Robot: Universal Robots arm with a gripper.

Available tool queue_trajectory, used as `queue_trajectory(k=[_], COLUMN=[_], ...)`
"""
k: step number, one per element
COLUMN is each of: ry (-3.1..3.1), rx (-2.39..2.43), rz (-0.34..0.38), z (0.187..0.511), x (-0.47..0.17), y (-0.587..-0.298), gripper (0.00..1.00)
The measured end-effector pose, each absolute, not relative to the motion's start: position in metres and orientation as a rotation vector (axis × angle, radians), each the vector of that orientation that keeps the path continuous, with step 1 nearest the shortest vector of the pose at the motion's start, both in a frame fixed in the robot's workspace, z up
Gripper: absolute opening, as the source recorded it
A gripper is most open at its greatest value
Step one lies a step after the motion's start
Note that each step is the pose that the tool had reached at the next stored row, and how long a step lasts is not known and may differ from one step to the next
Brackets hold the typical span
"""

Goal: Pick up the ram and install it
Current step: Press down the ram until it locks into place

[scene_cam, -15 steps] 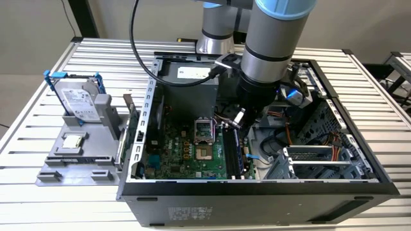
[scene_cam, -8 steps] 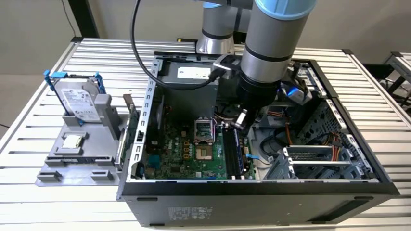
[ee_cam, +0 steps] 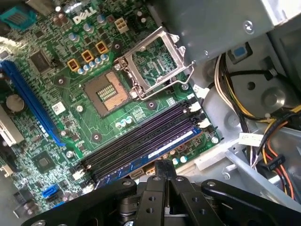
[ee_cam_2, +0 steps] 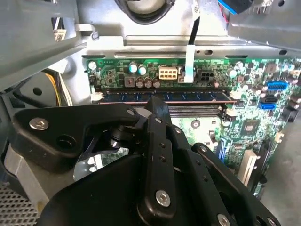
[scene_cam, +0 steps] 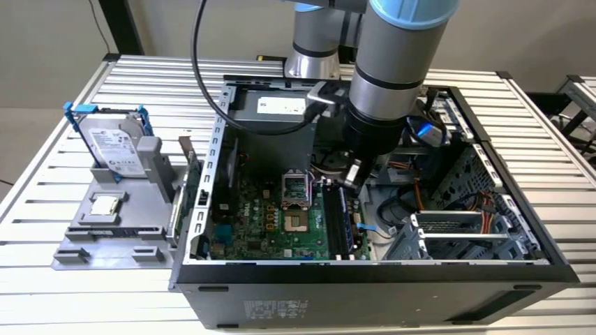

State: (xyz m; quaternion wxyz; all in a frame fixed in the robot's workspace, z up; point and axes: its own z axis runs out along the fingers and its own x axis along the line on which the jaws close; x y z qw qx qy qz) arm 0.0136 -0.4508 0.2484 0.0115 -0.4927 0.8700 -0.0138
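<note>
The ram (ee_cam: 157, 151), a dark blue stick with a pale sticker, lies along the outermost memory slot of the green motherboard (ee_cam: 61, 108), next to the empty black slots (ee_cam: 141, 134). It appears as a blue strip (ee_cam_2: 164, 96) in the second wrist view and as a dark strip (scene_cam: 342, 213) in the exterior view. My gripper (ee_cam: 164, 165) is shut, its black fingertips pressed together directly over the middle of the ram and a few centimetres above its top edge; it also shows from behind (ee_cam_2: 157, 101) and from outside, low in the case (scene_cam: 353, 174).
The open computer case (scene_cam: 373, 269) lies on a slatted metal table. The open processor socket (ee_cam: 106, 92) sits beside the slots. Cable bundles (ee_cam: 263, 141) and a drive cage (scene_cam: 465, 234) crowd the exterior view's right. A grey holder (scene_cam: 112, 237) carries a hard drive (scene_cam: 116, 143) and a processor chip (scene_cam: 105, 204).
</note>
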Motion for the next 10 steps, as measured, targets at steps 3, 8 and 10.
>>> queue_trajectory(k=[3, 8, 10], ry=[2.694, 2.649, 2.625], rx=[-1.57, -1.642, -1.679], rz=[-0.043, -0.042, -0.04], z=[0.2484, 0.2484, 0.2484], x=[0.0135, 0.0136, 0.0135], y=[-0.4508, -0.4508, -0.4508], gripper=[0.0, 0.0, 0.0])
